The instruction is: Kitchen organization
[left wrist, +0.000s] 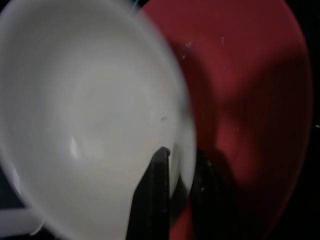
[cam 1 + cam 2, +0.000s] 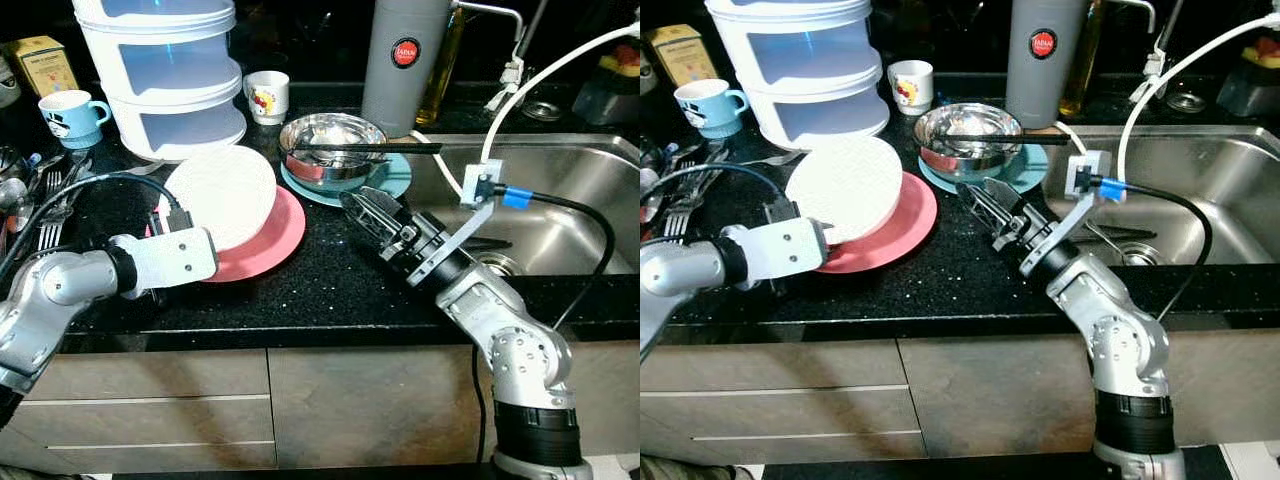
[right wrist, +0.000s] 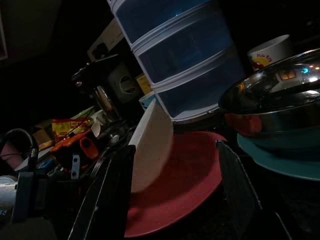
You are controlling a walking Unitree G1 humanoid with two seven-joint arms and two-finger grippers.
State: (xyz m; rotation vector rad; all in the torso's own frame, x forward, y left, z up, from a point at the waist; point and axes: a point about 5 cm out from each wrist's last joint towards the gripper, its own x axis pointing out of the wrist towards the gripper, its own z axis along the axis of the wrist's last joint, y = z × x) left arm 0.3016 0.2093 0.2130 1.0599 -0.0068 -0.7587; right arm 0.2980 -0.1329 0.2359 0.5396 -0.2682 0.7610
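We see left gripper [image 1: 172, 175] clamped on white bowl [image 2: 222, 196] rim, tilted over pink plate [image 2: 272, 243]. Steel bowl [image 2: 332, 140] holds chopsticks [image 2: 365, 148]. Right gripper [image 3: 172, 187] fingers apart.

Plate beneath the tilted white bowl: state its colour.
Pink-red, plain. The plate shows best in the left eye view, under the white bowl.

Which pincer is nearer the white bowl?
Left. The left pincer grips the white bowl by its rim, tilted on the pink plate. The right pincer hovers open, apart, beside the plate.
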